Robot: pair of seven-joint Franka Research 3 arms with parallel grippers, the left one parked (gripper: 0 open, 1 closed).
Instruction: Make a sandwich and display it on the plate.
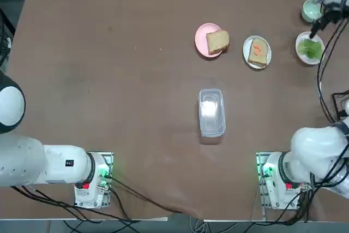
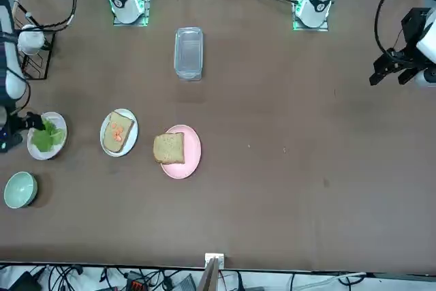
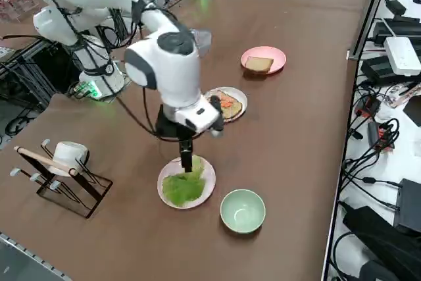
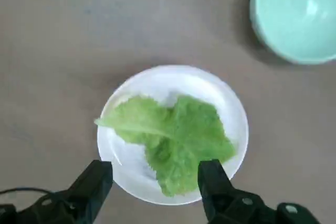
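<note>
Right tool (image 4: 152, 182) wide open, empty, hovering over green leafy lettuce (image 4: 170, 137) on small round white plate (image 4: 231, 103) at surface's far-right edge; leaf should be pinched mid-fold w/o plate contact.

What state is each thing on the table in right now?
Right gripper: open, empty, above the lettuce.
Lettuce: loose on its white plate.
Bread with orange bits: flat on another white plate, uncovered.
Plain bread: on the pink plate, overhanging its edge.
Green bowl: upright, empty.
Clear box: lid on.
</note>
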